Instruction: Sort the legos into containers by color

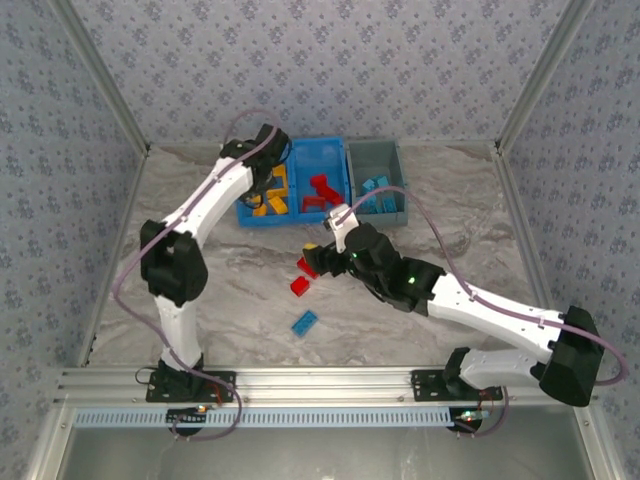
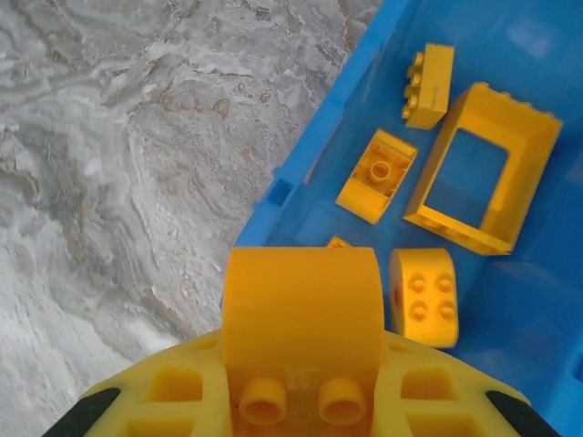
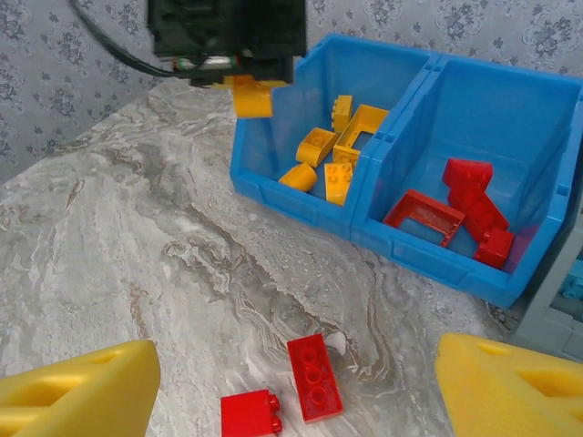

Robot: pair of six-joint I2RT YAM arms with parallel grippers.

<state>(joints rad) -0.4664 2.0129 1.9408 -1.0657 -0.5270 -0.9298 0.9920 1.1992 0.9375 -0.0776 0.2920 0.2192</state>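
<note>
marbled surface (image 1: 240, 290): left end effector (image 2: 301, 391) clamps a seemingly light, rigid orange-yellow brick (image 2: 301, 314) over the blue bin (image 2: 328, 146); right end effector (image 3: 291, 391), spread wide, should pinch red bricks (image 3: 314, 375) by flat sides.

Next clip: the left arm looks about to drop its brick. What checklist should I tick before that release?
1. Left claw shut on orange-yellow brick: ok.
2. Brick fully over the orange-yellow compartment: cannot tell; it hangs at the blue bin's left wall.
3. That compartment holds only orange-yellow bricks: ok.
4. Right claw open, off the bin, over loose red bricks: ok.
</note>
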